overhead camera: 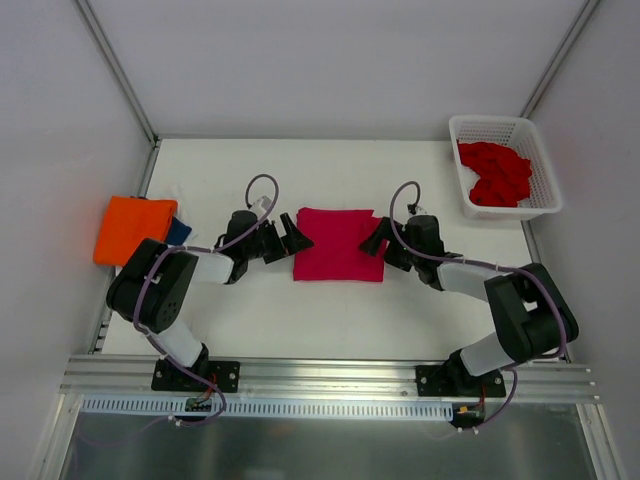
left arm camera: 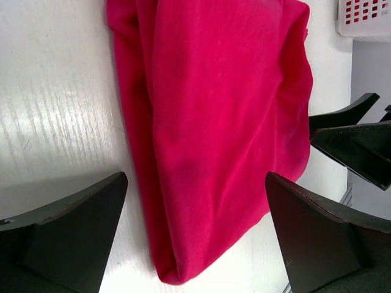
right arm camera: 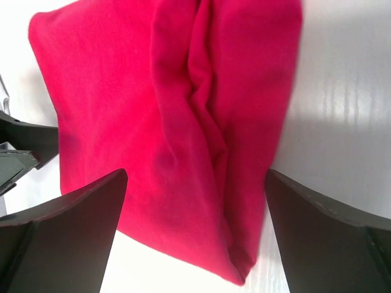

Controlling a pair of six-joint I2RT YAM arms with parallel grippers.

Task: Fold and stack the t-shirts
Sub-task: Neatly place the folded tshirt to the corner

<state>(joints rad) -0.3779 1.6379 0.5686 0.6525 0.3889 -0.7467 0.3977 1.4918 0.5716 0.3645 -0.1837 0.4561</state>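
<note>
A folded pink shirt [overhead camera: 338, 245] is seen lying flat on the white counter [overhead camera: 330, 320], at the centre of the frame in the top view. The left end effector [overhead camera: 296, 236] is placed just beside its left edge and the right end effector [overhead camera: 376, 239] just beside its right edge. Both are spread wide, and nothing is held in either.

In the left wrist view the middle of the frame is filled by the shirt, with the two dark fingers [left arm camera: 67, 235] set well apart at the lower corners. The other end effector is shown at the right edge of that frame. In the right wrist view the cloth is seen creased along its length, again between widely parted fingers. Whether any fingertip touches the cloth cannot be told.

At the left of the top view an orange shirt [overhead camera: 133, 228] is laid folded at the counter's edge, with a blue shirt [overhead camera: 179, 231] mostly covered beneath it. At the upper right, red shirts [overhead camera: 495, 172] are heaped unfolded in a white basket [overhead camera: 488, 121].
</note>
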